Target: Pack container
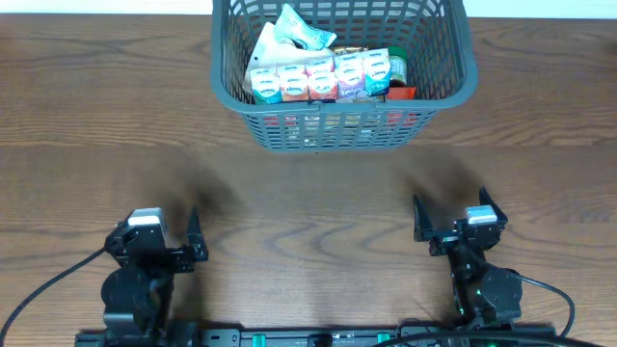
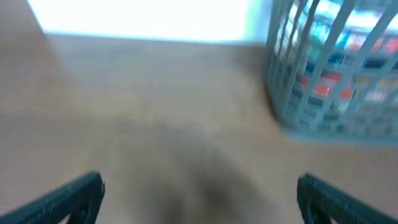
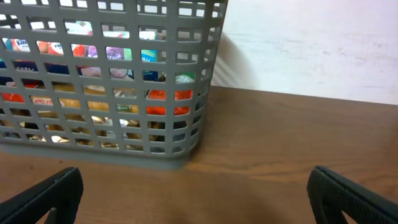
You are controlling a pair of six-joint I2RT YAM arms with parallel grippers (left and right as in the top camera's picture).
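container (image 1: 318, 130) is found at the far middle of the worktop (image 1: 308, 193), holding packets (image 1: 328, 75). it is judged stiff and fairly light; the thick rim is advised for gripping. left hand (image 2: 199, 186) and right hand (image 3: 196, 180) are spread, empty.

Both arms are mostly matte black. The left arm (image 1: 135, 284) and the right arm (image 1: 487, 289) each carry a pale grey block (image 1: 147, 220) near the wrist, boxy in shape, with rounded black joint housings behind it. The left gripper (image 2: 200, 198) has two black wedge-shaped fingers (image 2: 68, 198); that view is blurred, so we record no finer surface detail. The right gripper (image 3: 198, 196) has matching black fingers (image 3: 46, 194) with plain faces and slightly rounded edges. A thin black cable (image 1: 43, 294) leaves the left arm, and a second loops off the right. The black base rail (image 1: 289, 337) bears small green spots (image 1: 386, 337). Screws and markings are too small to read.
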